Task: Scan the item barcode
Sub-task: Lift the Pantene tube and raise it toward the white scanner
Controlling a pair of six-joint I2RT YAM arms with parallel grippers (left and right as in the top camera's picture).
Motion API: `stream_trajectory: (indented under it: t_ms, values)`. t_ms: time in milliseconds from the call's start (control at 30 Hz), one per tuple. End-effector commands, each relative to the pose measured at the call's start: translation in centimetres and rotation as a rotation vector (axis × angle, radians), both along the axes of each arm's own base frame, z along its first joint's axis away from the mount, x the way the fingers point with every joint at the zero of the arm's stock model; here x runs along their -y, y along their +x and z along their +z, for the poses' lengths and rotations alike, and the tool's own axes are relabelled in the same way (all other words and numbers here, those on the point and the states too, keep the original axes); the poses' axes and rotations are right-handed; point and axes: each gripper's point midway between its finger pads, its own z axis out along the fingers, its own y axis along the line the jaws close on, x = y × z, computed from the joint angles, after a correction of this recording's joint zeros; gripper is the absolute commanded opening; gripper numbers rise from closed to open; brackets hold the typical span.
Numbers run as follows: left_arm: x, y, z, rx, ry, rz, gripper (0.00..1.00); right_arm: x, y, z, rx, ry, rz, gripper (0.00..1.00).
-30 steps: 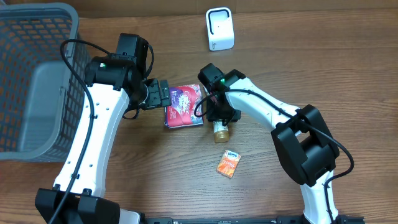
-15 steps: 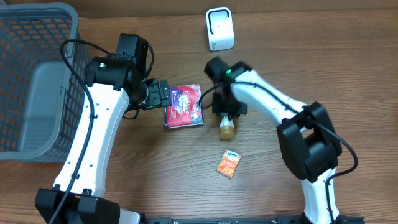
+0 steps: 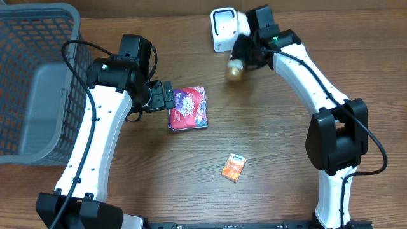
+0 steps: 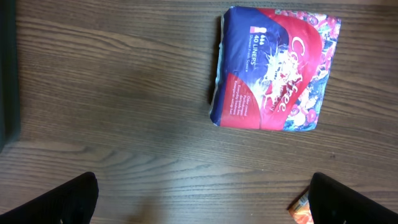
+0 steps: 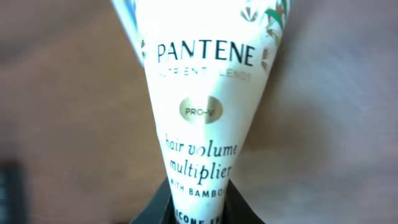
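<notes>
Pantene tube (image 3: 235, 70): clamped in right gripper (image 3: 244, 56), held off desk (image 3: 356, 76) just beside scanner (image 3: 224, 30); step, presenting barcode; next move likely calls for turning barcode toward scanner; left gripper (image 3: 166, 97) wide, empty, well apart from scanner.

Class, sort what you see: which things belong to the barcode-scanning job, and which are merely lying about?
Job: white Pantene tube with a gold cap, held in the right gripper; small white box-shaped scanner.
Lying about: red-and-blue pack of liners; small orange sachet; grey mesh plastic basket.
</notes>
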Motion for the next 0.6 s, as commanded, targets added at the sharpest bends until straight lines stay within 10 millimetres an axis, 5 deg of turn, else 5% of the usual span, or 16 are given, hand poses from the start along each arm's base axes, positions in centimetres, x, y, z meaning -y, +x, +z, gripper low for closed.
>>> stream_trajectory:
  t_ms: [0,267,567]
  values:
    - [0.0,0.2,0.3,0.011,0.005,0.009,1.0,-2.1,2.1,4.8,0.143,0.114,0.018,0.04]
    - [0.0,0.2,0.3,0.011,0.005,0.009,1.0,-2.6,6.7,9.5,0.404,0.19,-0.228,0.04]
    - [0.0,0.2,0.3,0.011,0.005,0.009,1.0,-3.3,8.9,6.7,0.461,0.189,-0.275,0.04]
